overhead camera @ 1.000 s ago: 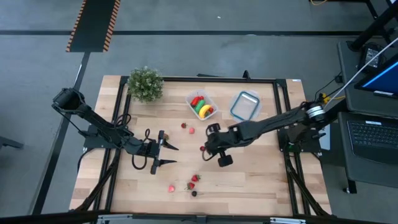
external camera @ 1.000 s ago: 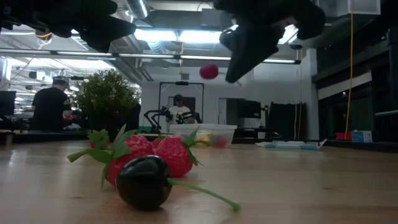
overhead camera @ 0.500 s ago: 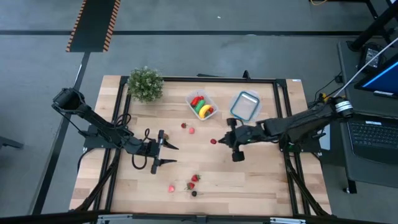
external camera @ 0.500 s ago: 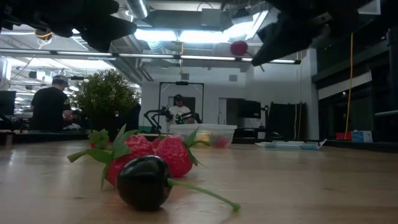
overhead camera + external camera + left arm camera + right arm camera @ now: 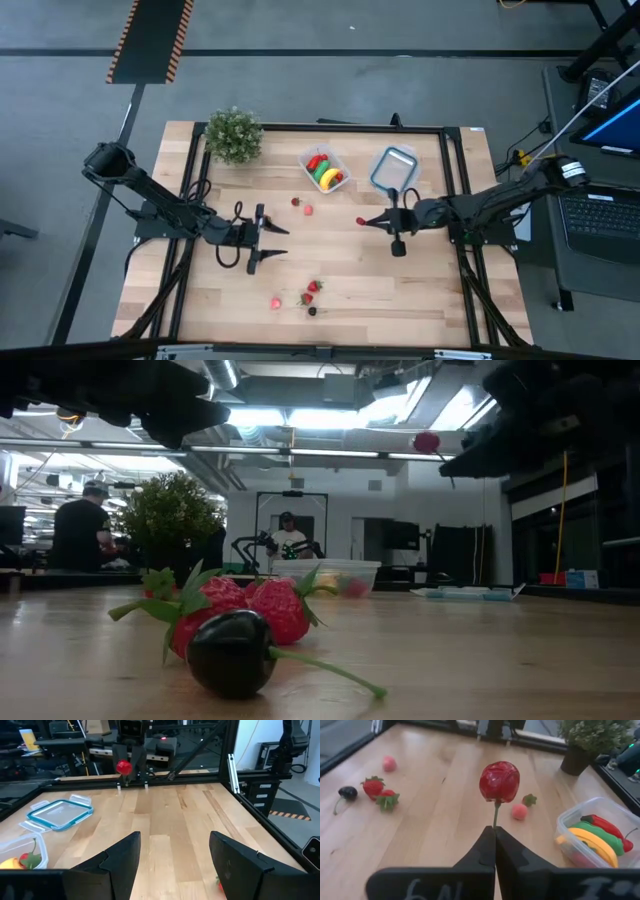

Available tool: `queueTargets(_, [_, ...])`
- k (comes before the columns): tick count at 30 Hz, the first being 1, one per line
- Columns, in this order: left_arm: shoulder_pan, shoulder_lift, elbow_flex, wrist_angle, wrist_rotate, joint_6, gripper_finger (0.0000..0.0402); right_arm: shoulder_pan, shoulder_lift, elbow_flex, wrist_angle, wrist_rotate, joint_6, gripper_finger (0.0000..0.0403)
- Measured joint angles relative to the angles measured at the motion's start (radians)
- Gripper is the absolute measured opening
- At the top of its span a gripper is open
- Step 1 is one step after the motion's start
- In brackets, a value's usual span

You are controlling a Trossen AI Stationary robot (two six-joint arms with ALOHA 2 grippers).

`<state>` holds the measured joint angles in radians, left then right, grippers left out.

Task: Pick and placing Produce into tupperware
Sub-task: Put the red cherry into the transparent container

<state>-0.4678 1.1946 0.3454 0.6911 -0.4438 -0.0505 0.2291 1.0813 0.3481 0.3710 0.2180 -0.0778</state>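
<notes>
Carrying a small red cherry (image 5: pixel 499 781) by its stem, your right gripper (image 5: pixel 495 836) is pinching with both fingers pressed together on that thin stalk, the fruit standing up just past the fingertips and clear of the table (image 5: pixel 400 290). The tupperware (image 5: pixel 596 836) is lying ahead of that gripper and off to one side of its pointing line, already holding a yellow banana (image 5: pixel 590 843), a green piece and a red pepper (image 5: pixel 607 827). So you are needing a swing toward the tub, not a straight push forward. In the high view the cherry (image 5: pixel 360 221) is sitting between the right gripper (image 5: pixel 372 221) and the tupperware (image 5: pixel 324 169), which is the shorter reach for this arm. Your left gripper (image 5: pixel 270 245) is waiting with fingers spread apart, holding nothing, farther from the tub.
</notes>
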Motion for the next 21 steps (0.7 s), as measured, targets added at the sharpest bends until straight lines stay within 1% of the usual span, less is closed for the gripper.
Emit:
queueTargets(7, [0.005,0.0,0.0,0.001,0.0,0.0,0.0231,0.0,-0.019,-0.163,0.269,-0.014,0.025,0.0])
queueTargets(10, [0.005,0.0,0.0,0.001,0.0,-0.001,0.0231,0.0,-0.019,-0.206,0.322,-0.01,0.055,0.0])
queueTargets(13, [0.005,0.0,0.0,0.001,0.0,-0.001,0.0231,0.001,-0.019,-0.223,0.328,0.056,0.079,0.0])
queueTargets(21, [0.005,0.0,0.0,0.001,0.0,-0.002,0.0231,0.002,-0.019,-0.22,0.306,0.286,0.153,0.0])
